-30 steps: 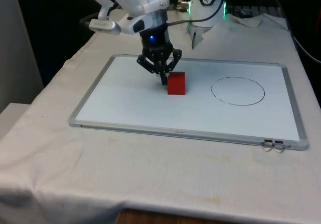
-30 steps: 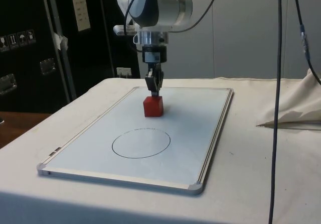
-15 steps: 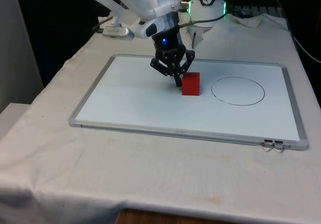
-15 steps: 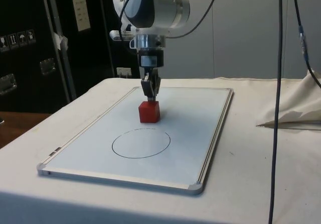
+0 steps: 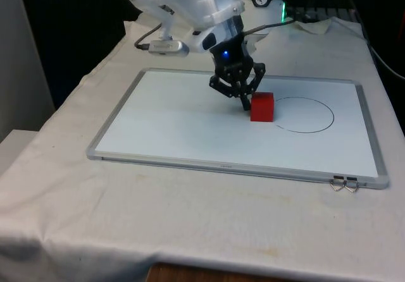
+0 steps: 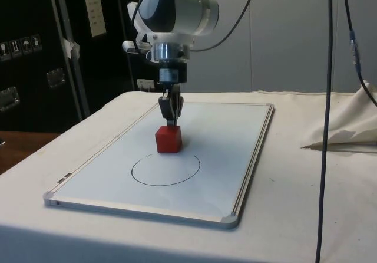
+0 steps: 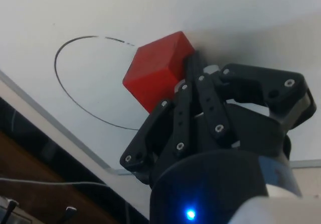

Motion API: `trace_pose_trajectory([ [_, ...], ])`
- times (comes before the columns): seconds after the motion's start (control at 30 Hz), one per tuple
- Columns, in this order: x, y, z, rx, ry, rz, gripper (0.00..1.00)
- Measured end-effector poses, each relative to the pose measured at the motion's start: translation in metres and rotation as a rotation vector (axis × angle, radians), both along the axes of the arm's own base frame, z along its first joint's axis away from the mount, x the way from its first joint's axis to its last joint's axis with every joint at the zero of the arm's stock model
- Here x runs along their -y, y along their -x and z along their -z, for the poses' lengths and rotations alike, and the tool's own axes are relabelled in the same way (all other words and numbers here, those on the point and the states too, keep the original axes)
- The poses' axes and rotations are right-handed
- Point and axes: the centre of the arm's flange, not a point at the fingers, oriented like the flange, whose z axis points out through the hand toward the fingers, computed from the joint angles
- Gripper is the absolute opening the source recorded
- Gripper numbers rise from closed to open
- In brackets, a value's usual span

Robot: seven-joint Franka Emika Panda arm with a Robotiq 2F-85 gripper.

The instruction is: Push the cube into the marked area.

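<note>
Pushing with fingers pinched together, gripper touches cube at circle edge; off-centre contact could spin it aside.

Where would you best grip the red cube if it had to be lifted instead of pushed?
Probably from above, with the fingers across two opposite upright faces of the red cube. It sits flat on the whiteboard at the drawn circle's edge, its top and sides bare. The gripper, shut, now touches only the face away from the circle.
</note>
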Motion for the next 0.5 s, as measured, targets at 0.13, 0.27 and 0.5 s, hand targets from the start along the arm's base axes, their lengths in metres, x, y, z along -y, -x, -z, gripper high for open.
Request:
trace_pose_trajectory([
  [0.13, -0.013, 0.000, 0.001, -0.004, -0.024, -0.006, 0.00],
  [0.27, -0.024, 0.000, 0.002, -0.007, -0.046, -0.007, 0.00],
  [0.5, -0.038, 0.000, 0.004, -0.011, -0.071, -0.010, 0.00],
])
